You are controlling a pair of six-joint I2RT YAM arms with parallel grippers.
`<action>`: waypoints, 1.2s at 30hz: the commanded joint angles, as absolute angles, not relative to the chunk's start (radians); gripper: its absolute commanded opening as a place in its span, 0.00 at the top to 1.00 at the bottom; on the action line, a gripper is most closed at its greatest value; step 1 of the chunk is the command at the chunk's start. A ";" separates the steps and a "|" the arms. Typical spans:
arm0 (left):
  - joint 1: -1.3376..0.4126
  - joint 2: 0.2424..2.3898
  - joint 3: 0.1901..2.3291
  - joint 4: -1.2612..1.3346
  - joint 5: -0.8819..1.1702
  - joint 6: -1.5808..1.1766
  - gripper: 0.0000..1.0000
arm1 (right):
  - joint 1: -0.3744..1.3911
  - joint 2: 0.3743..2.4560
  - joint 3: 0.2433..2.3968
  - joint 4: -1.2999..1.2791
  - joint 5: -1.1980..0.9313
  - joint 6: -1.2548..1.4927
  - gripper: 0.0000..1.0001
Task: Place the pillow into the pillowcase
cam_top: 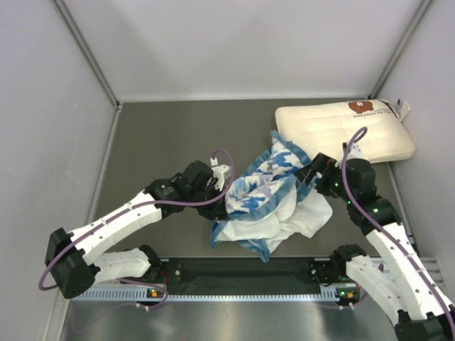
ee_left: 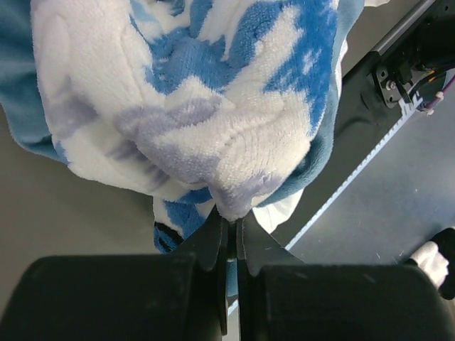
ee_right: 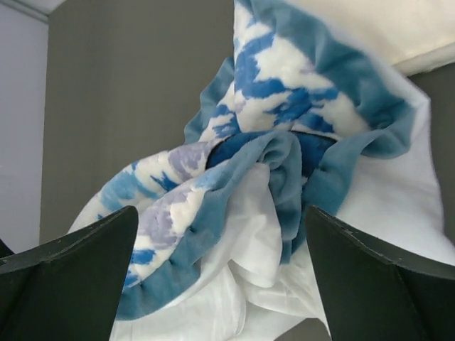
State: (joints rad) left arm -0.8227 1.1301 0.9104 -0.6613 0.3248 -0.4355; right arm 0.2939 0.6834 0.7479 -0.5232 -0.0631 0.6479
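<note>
Cream pillow point(cam_top: 345, 131) lies at the far right corner of the bench point(cam_top: 163, 135). Just beside its near left edge, the pillowcase point(cam_top: 266, 199) sits crumpled at mid-bench. Left pincer point(ee_left: 233, 222) is clamped on a pillowcase fold. Right pincer point(ee_right: 220, 213) stands wide apart at the fabric, gripping nothing.

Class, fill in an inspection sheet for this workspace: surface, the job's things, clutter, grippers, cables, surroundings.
Surface: dark grey table, matt.
Job's things: cream pillow lies at the far right, outside the case; blue-and-white pillowcase is crumpled mid-table, white inside showing.
Clutter: nothing seen.
Grippers: left gripper shut on a fold of the pillowcase; right gripper open, jaws wide at the ruffled edge, holding nothing.
Cables: purple cables loop off both arms.
Surroundings: pale walls on three sides; black rail at the near edge.
</note>
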 commanded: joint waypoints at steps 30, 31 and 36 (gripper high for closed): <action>-0.761 1.052 0.945 -0.637 -0.112 -0.456 1.00 | 0.492 1.069 0.893 -0.170 -0.103 0.773 1.00; -0.732 1.052 0.957 -0.640 -0.104 -0.448 1.00 | 0.491 1.062 0.911 -0.173 -0.098 0.755 1.00; -0.726 1.005 1.058 -0.560 0.139 -0.350 1.00 | 0.491 0.954 1.064 -0.204 -0.057 0.611 1.00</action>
